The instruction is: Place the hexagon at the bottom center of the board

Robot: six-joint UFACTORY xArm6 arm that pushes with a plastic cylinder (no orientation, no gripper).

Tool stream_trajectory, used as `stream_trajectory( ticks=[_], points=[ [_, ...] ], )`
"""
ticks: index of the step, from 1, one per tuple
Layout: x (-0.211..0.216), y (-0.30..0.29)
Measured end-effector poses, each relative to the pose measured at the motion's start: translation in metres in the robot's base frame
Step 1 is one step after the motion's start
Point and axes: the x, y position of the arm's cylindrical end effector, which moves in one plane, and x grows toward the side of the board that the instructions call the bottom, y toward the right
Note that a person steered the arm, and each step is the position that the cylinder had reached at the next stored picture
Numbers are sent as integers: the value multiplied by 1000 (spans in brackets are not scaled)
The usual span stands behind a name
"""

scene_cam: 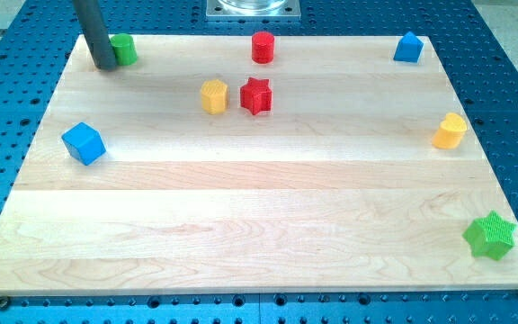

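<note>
The yellow hexagon (214,95) lies in the upper middle of the wooden board (241,234), just left of a red star (255,96). My tip (106,66) rests at the board's top left corner, touching or nearly touching the left side of a green block (125,49). The tip is well to the left of and above the hexagon.
A red cylinder (263,47) stands at the top centre. A blue block (407,47) is at the top right, a blue cube (84,143) at the left edge, a yellow block (451,130) at the right edge and a green star (490,236) at the bottom right.
</note>
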Motion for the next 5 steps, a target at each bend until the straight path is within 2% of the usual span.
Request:
stream_trajectory(
  ticks=[1,2,4,5],
  points=[
    [25,1],
    [59,32],
    [62,149],
    [62,184]
  ],
)
